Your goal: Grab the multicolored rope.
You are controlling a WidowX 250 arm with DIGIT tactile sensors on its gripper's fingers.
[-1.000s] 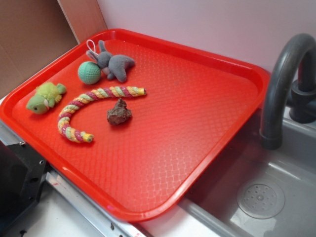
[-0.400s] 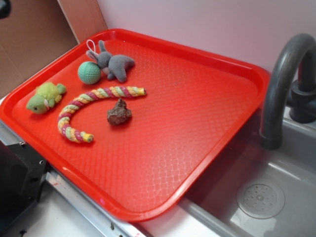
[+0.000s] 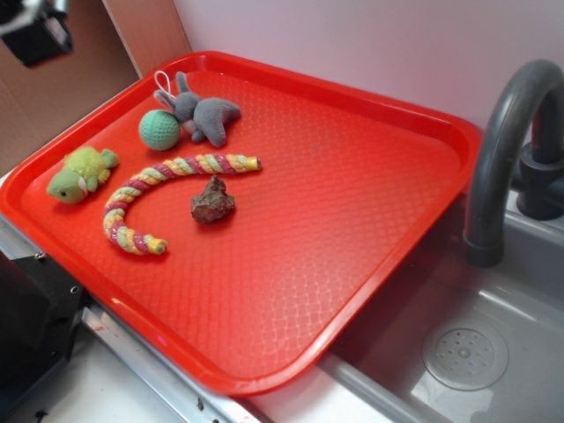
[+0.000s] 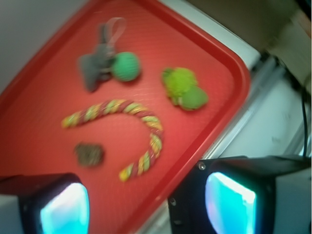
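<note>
red plastic fills most of the exterior view: a wide tray (image 3: pixel 370 203) with a raised rim and a waffled floor, sitting on the counter (image 3: pixel 106 388) beside a grey sink (image 3: pixel 493 335). the multicolored rope (image 3: pixel 154 196) lies on the left part of the tray, bent in a hook – one end points right, the other curls toward the near edge. a dark brown lump (image 3: pixel 212 201) sits just beside the rope, inside its bend, apart from it by a thin strip of red. left of the rope rests a green plush toy (image 3: pixel 79 173); farther back are a teal knitted ball (image 3: pixel 159 129) and a grey plush toy (image 3: pixel 204 113), touching each other. a dark curved faucet (image 3: pixel 507 141) rises at the right. the gripper (image 3: pixel 37 31) shows only as a dark block in the far left corner, above the tray's edge and well apart from the rope.

in the wrist view, which is blurred, the jaws stand wide apart – one pad in the near left corner, the other near right – with nothing between them. the rope (image 4: pixel 127 130) lies below on the tray (image 4: pixel 44 141), untouched. the brown lump (image 4: pixel 89 154) is near its bend, the green plush toy (image 4: pixel 184 88) and the teal ball (image 4: pixel 126 66) farther off, and the grey plush toy (image 4: pixel 92 66) touches the ball.
</note>
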